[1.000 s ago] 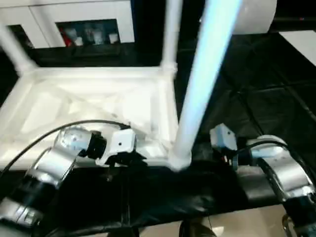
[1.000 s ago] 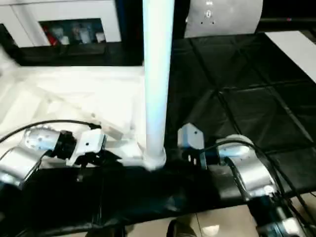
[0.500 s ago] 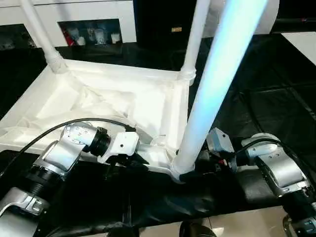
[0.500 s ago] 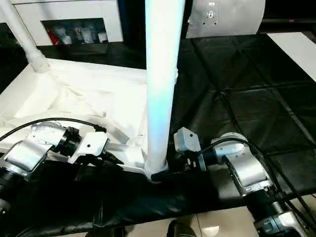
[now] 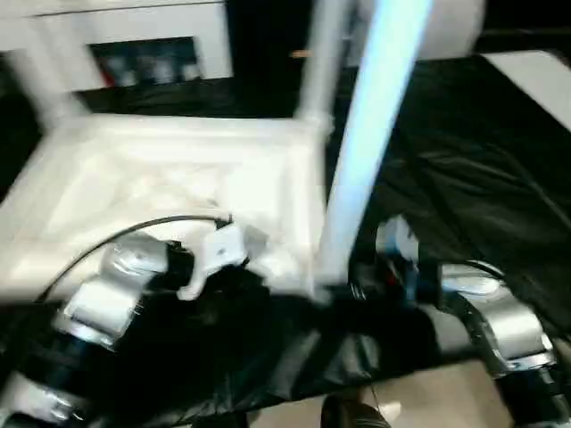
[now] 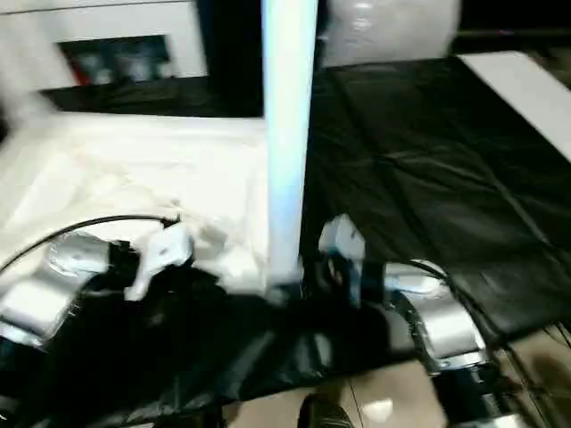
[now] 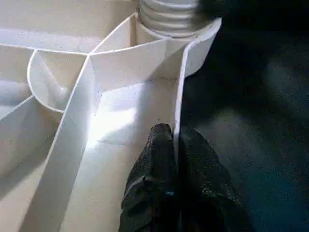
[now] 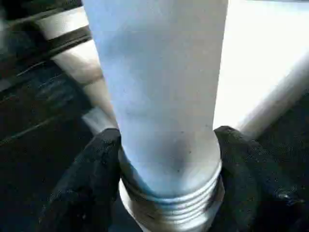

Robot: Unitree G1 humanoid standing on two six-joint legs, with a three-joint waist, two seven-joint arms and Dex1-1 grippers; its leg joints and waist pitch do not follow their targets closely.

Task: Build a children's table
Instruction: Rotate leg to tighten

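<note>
We work over a black-covered work table [image 5: 500,178], with a white cabinet [image 5: 134,53] beyond it whose open shelf holds small items too blurred to name. In the head views, the children's table [image 5: 178,192] lies upside down in front of our grippers, its square top white and ribbed. Three legs rise from it: the near leg [image 6: 287,134] stands between our two grippers, and the other two stand at the far corners, all cut off by the frame's upper edge. Our left gripper [image 5: 234,272] sits at the top's near edge, just beside that leg, and our right gripper [image 5: 361,287] is on the leg's other side, at its base.

In the left wrist view, our left gripper [image 7: 175,140] pinches the thin rim wall of the top, one finger [image 7: 157,154] inside and one outside. Just ahead, the leg's threaded end [image 7: 169,17] sits in the round corner socket.

In the right wrist view, our right gripper [image 8: 169,159] clasps the near leg just above its threads, black fingers [image 8: 91,174] pressed against either side of the tube. The socket below is hidden from us.
</note>
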